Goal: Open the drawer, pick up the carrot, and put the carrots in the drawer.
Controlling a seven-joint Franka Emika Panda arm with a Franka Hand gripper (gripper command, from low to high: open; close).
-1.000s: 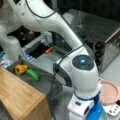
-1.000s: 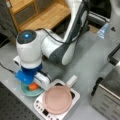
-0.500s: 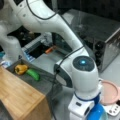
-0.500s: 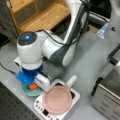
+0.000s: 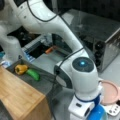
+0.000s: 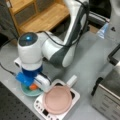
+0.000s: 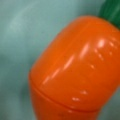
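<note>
The carrot [image 7: 75, 72] fills the wrist view. It is smooth, shiny orange plastic with a round fat body, a thin seam low down and a bit of green top at the upper right of the frame. It lies in a pale blue-green bowl [image 6: 28, 92]. In a front view the carrot [image 6: 33, 86] shows as a small orange spot in that bowl, at the lower left of the frame, right under the gripper [image 6: 31, 81]. The blue and white wrist hides the jaws, so I cannot tell if they are apart or together.

The drawer [image 5: 37, 81] is pulled out from the wooden-topped cabinet [image 5: 20, 97]. It is a flat grey box with thin walls. A lumpy yellow vegetable [image 5: 21, 69] and a long green vegetable [image 5: 33, 74] lie in it, touching. A round pink pan [image 6: 58, 100] sits just beside the bowl on a white hot plate.
</note>
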